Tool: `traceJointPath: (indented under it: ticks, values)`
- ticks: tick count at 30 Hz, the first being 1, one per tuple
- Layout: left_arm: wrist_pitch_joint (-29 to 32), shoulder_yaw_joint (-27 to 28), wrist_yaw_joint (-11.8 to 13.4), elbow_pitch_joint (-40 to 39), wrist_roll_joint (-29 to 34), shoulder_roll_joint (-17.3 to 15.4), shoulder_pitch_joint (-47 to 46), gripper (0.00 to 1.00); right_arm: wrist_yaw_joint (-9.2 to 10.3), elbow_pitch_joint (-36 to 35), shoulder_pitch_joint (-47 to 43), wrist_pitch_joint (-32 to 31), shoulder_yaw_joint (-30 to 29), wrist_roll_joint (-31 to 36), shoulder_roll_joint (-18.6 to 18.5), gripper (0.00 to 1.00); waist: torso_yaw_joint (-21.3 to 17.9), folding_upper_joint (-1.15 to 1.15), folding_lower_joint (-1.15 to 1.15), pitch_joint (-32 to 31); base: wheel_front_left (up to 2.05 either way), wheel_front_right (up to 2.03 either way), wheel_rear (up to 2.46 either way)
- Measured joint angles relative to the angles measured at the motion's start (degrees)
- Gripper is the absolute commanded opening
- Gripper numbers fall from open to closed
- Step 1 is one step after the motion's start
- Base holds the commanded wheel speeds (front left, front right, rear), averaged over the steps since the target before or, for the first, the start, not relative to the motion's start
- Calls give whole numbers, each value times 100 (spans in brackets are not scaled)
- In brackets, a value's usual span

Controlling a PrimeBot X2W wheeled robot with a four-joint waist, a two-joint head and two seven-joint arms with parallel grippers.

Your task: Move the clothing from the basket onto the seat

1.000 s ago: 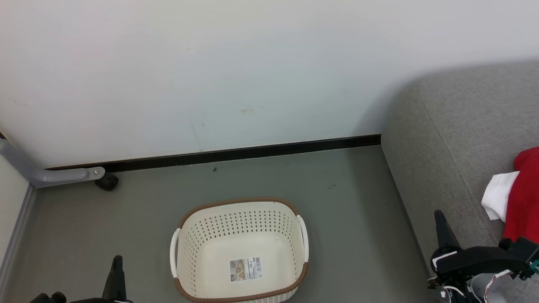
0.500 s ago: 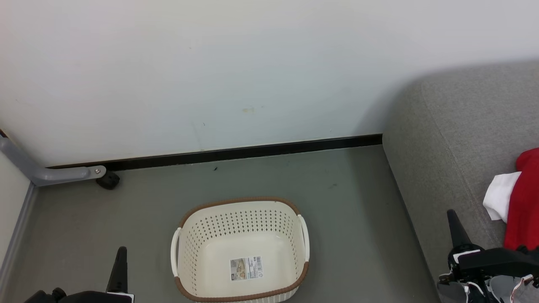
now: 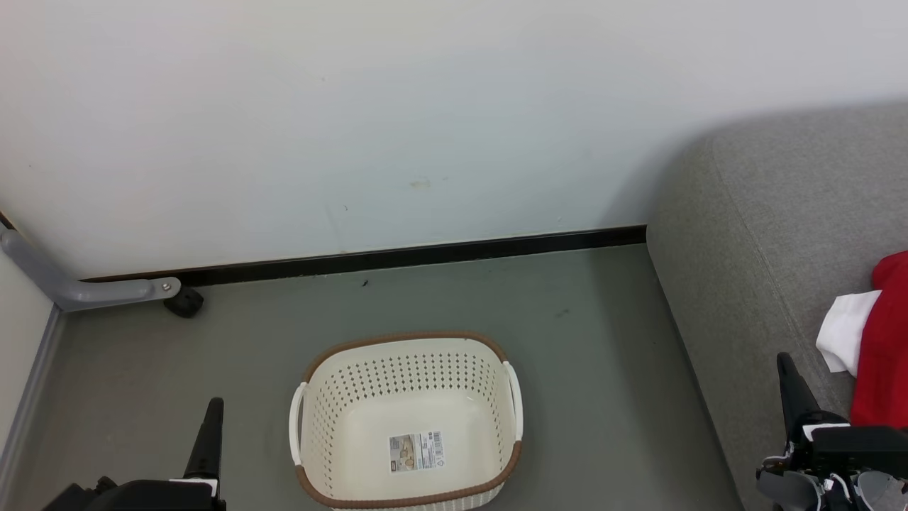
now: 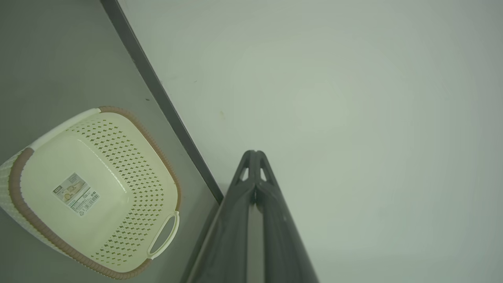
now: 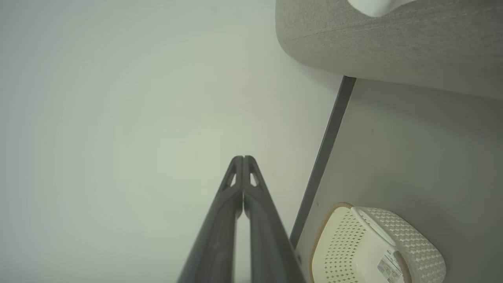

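The cream perforated basket with a brown rim stands on the grey floor, holding nothing but a label sticker on its bottom; it shows too in the left wrist view and the right wrist view. Red clothing with white trim lies on the grey seat at the right edge. A white bit of it peeks over the seat. My left gripper is shut, left of the basket, fingertips pressed together. My right gripper is shut beside the clothing, holding nothing.
A white wall with a black skirting board runs behind the basket. A grey metal leg with a black caster stands at the far left. Open grey floor lies between the basket and the seat.
My right gripper has edged slightly right, toward the clothing. The left gripper has edged slightly right and up. The view has drifted a little.
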State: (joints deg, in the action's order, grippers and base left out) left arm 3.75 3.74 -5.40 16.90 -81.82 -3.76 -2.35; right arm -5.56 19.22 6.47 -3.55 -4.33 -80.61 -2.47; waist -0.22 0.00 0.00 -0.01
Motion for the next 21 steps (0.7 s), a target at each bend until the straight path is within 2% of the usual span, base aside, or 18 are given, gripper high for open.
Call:
traceJointPath:
  ticks: [11,21]
  values:
    - [247,114,-126,26,-859,119,-137,0,-108,-159,-29,-252,-318,-1021,4,0,21,0,0,10,0,0,0]
    - [247,121,-168,32,-979,136,-194,0,-119,-172,-35,-252,-349,-1073,5,0,22,0,0,10,0,0,0]
